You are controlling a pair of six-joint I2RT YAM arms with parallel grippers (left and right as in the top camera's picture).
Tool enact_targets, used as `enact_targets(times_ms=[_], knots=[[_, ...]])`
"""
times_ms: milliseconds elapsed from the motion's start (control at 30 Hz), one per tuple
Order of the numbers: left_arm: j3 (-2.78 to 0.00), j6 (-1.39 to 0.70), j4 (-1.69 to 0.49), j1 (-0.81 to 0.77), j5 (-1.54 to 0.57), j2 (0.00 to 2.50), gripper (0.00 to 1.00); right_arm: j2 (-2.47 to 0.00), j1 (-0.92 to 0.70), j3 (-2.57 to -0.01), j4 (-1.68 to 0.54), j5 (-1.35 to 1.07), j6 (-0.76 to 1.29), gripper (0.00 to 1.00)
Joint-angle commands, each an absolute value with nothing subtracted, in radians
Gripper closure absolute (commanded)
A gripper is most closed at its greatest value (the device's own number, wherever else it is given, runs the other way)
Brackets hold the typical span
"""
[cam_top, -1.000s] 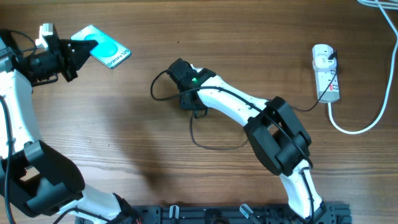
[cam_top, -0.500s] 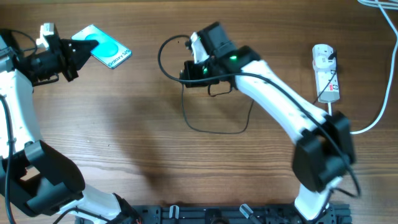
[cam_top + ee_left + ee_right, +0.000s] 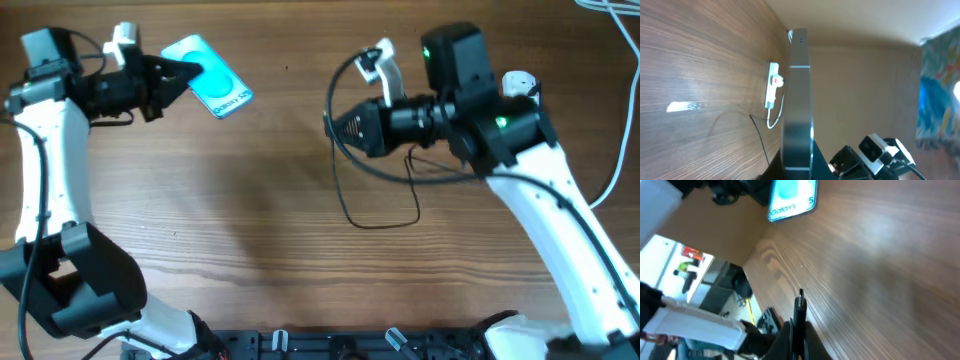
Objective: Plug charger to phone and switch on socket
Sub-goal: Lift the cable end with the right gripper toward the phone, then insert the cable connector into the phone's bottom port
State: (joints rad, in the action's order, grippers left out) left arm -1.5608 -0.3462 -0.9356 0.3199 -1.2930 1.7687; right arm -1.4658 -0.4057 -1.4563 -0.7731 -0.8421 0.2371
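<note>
My left gripper [image 3: 180, 77] is shut on the phone [image 3: 217, 90], which has a cyan screen, and holds it at the back left. In the left wrist view the phone [image 3: 797, 95] shows edge-on between the jaws [image 3: 798, 169]. My right gripper [image 3: 340, 126] is shut on the charger's dark connector and points left toward the phone. In the right wrist view the connector tip [image 3: 800, 304] sticks out of the jaws [image 3: 799, 332], with the phone [image 3: 792, 197] far ahead. The black charger cable [image 3: 385, 215] loops on the table. The white socket [image 3: 518, 80] is mostly hidden behind the right arm; it also shows in the left wrist view [image 3: 772, 85].
The socket's white cord [image 3: 618, 150] curves along the right edge of the wooden table [image 3: 200, 220]. A dark rail [image 3: 340, 345] runs along the front edge. The black cable trails toward the socket under the right arm.
My right gripper has swung up and to the right with the connector, dragging the cable loop along. My left gripper has carried the phone to the right.
</note>
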Motion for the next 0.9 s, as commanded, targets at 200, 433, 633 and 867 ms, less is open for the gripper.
enact_targets(times_ms=[200,433,633,867], knots=[[-1.569,-0.156,-0.933,0.118,-1.462,1.75,0.96,-1.273,-0.318,-0.897,-0.152,-1.174,0.579,0.96],[-1.569,-0.075,-0.932,-0.007,-1.485,1.75,0.96,-1.274,-0.383,-0.79,0.182,-1.229,0.767,0.96],[-1.569,-0.056,-0.932,-0.027,-1.485,1.75,0.96,-1.308,-0.419,-0.79,0.218,-1.226,0.791,0.96],[-1.569,-0.057,-0.933,-0.027,-1.485,1.75,0.96,-1.35,-0.428,-0.79,0.284,-1.206,0.823,0.96]])
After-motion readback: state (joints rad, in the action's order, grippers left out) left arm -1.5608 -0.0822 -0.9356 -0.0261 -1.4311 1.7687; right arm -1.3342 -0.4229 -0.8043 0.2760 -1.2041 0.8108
